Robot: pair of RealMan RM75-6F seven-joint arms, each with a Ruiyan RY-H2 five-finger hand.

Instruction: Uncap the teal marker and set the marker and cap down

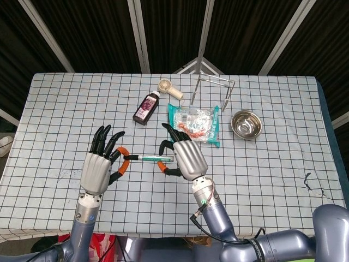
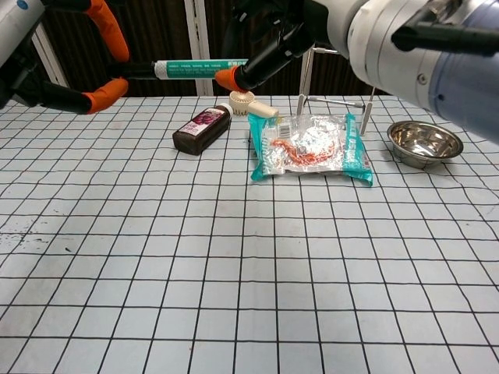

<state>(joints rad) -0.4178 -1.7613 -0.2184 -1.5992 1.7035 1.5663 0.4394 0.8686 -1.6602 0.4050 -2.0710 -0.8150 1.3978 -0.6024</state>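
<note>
The teal marker (image 1: 151, 158) (image 2: 199, 68) hangs level above the table, its black cap (image 1: 131, 158) (image 2: 137, 71) pointing towards my left side. My right hand (image 1: 185, 157) (image 2: 274, 40) grips the teal barrel at its right end, an orange fingertip (image 2: 228, 78) under it. My left hand (image 1: 98, 166) (image 2: 35, 78) is at the cap end. Its orange-tipped finger (image 2: 109, 31) stands above the cap and its thumb (image 2: 103, 92) below. In the chest view no gap shows on either side of the cap.
Behind the hands lie a dark brown bottle (image 1: 146, 107), a small cream fan (image 1: 169, 89), a teal snack packet (image 1: 195, 123), a wire rack (image 1: 214, 90) and a steel bowl (image 1: 246, 124). The checked tablecloth (image 1: 262, 174) covers the whole table.
</note>
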